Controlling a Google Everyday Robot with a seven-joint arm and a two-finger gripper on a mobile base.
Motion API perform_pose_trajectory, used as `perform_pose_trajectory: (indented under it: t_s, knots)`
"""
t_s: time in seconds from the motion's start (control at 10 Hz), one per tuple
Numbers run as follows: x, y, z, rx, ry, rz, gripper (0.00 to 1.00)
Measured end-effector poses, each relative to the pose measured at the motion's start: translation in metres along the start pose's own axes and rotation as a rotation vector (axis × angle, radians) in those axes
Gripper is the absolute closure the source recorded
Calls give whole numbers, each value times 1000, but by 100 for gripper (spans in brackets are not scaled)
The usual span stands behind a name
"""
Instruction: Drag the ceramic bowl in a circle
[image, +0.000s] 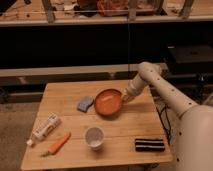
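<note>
tool (125, 97): at the right rim of the ceramic bowl, arm coming in from the right and angled down; touching or gripping the rim, jaw state cannot tell
ceramic bowl (108, 102): orange, upright on the counter, centre-far area, a little right of the middle
counter (120, 132): light wood slats, carries everything listed below
blue sponge (85, 103): just left of the bowl, close to its rim; contact unclear
white cup (94, 137): near side, in front of the bowl and slightly left, upright, apart from the bowl
carrot (59, 144): near-left, lying diagonally, thin end pointing to the near-left corner
white tube (45, 127): left edge, lying diagonally, between the sponge and the carrot in depth, cap end towards the near-left
dark bar (150, 145): near-right corner, lying flat, long side left to right, well apart from the bowl
arm (160, 90): white, elbow high at the right, body filling the near-right corner of view
background: dark shelving behind the counter, far side
</note>
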Motion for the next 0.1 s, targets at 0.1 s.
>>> perform_pose_trajectory:
  t_s: [0.1]
  knots:
    - [-1,10,-5,-2,11,2,99]
